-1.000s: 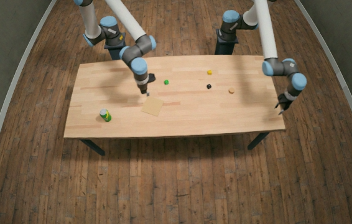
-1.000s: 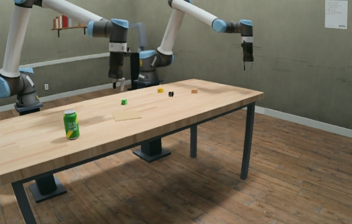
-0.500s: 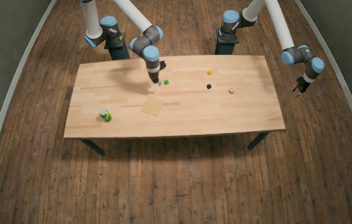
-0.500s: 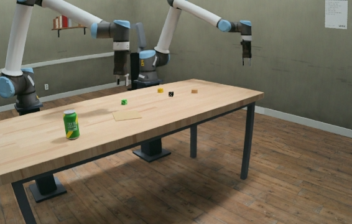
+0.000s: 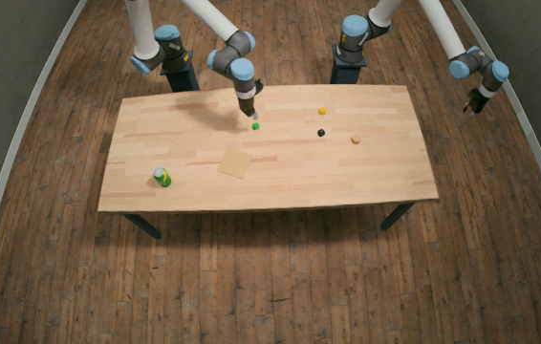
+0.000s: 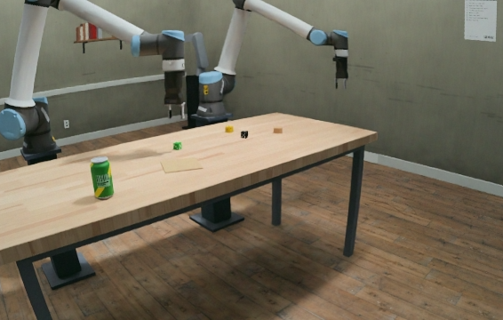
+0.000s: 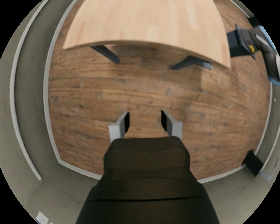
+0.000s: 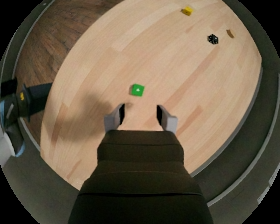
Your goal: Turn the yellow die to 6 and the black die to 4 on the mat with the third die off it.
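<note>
In the top view, a pale wooden table [image 5: 299,186] [image 6: 145,187] [image 7: 151,25] crosses the upper half of the frame, over a brown plank floor [image 5: 270,277] [image 6: 411,249] between grey-green walls. The yellow die [image 5: 322,111] [image 6: 229,129] [image 8: 187,11] and black die [image 5: 321,133] [image 6: 244,134] [image 8: 213,39] lie right of centre, off the tan mat [image 5: 234,162] [image 6: 181,165]. The right gripper [image 5: 254,116] [image 6: 177,111] [image 8: 140,110], fingers apart, hangs near the green die [image 5: 256,126] [image 6: 177,146] [image 8: 137,90], also off the mat. At upper right, the left gripper [image 5: 469,113] [image 6: 341,84] [image 7: 145,117], fingers apart, hangs beyond the table. A green can [image 5: 162,177] [image 6: 101,178] stands toward the left.
</note>
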Robot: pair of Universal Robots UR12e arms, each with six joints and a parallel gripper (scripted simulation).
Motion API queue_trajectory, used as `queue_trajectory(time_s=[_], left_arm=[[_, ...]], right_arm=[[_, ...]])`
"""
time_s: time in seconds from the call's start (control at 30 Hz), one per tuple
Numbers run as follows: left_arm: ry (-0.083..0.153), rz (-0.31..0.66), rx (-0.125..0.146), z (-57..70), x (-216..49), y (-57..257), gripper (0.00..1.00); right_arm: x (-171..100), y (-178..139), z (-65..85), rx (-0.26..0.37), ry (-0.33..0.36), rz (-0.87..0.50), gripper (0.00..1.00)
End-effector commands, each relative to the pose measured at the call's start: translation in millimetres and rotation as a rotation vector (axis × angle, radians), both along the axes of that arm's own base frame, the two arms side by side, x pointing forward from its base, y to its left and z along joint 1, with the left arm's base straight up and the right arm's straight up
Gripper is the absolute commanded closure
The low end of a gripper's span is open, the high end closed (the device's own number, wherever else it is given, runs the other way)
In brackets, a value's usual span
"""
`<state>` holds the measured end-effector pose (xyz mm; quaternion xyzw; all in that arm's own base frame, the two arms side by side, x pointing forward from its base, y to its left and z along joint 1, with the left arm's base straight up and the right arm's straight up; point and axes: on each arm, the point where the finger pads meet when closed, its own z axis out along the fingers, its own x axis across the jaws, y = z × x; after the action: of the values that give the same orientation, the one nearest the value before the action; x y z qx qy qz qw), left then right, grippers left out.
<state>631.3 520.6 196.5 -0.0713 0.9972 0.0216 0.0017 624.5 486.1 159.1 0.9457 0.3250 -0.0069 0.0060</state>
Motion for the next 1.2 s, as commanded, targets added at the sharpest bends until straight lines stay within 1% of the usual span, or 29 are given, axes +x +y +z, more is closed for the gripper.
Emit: queue_trajectory(time_s=[0.0, 0.23, 0.3, 0.33, 0.37, 0.57, 0.8, 0.87, 0.9, 0.93, 1.1, 1.17], left_arm=[[0.001, -0.015, -0.003, 1.5, -41.9, 26.6, 0.00], [0.006, -0.045, -0.011, 0.5, -148.3, 74.3, 0.00], [0.006, -0.045, -0.011, 0.5, -148.3, 74.3, 0.00], [0.007, -0.051, -0.013, 0.0, -185.4, 88.0, 0.00], [0.007, -0.056, -0.014, -0.1, -192.5, 88.9, 0.00], [0.009, -0.084, -0.022, -2.6, -290.0, 110.0, 0.00], [0.009, -0.114, -0.031, -7.0, -405.2, 117.6, 0.00], [0.009, -0.114, -0.031, -7.0, -405.2, 117.6, 0.00], [0.009, -0.118, -0.032, -8.6, -444.5, 118.2, 0.00], [0.009, -0.122, -0.033, -8.9, -451.2, 117.0, 0.00], [0.007, -0.138, -0.037, -13.1, -532.9, 108.2, 0.00], [0.007, -0.143, -0.038, -14.2, -550.0, 104.2, 0.00]], right_arm=[[-7.9, 6.2, 1.1, 0.006, -0.004, 0.023, 0.00], [-20.9, 14.6, 0.9, 0.014, -0.007, 0.059, 0.00], [-20.9, 14.6, 0.9, 0.014, -0.007, 0.059, 0.00], [-22.0, 15.3, 0.9, 0.014, -0.008, 0.061, 0.00], [-22.8, 15.8, 0.9, 0.015, -0.008, 0.064, 0.00], [-25.2, 17.3, 0.8, 0.016, -0.009, 0.070, 0.00], [-25.3, 17.4, 0.8, 0.016, -0.009, 0.071, 0.00], [-25.3, 17.4, 0.8, 0.016, -0.009, 0.071, 0.00], [-25.3, 17.4, 0.8, 0.016, -0.009, 0.071, 0.00], [-25.3, 17.4, 0.8, 0.016, -0.009, 0.071, 0.00], [-25.3, 17.4, 0.3, 0.016, -0.009, 0.071, 0.00], [-25.3, 17.4, -2.8, 0.016, -0.009, 0.071, 0.00]])
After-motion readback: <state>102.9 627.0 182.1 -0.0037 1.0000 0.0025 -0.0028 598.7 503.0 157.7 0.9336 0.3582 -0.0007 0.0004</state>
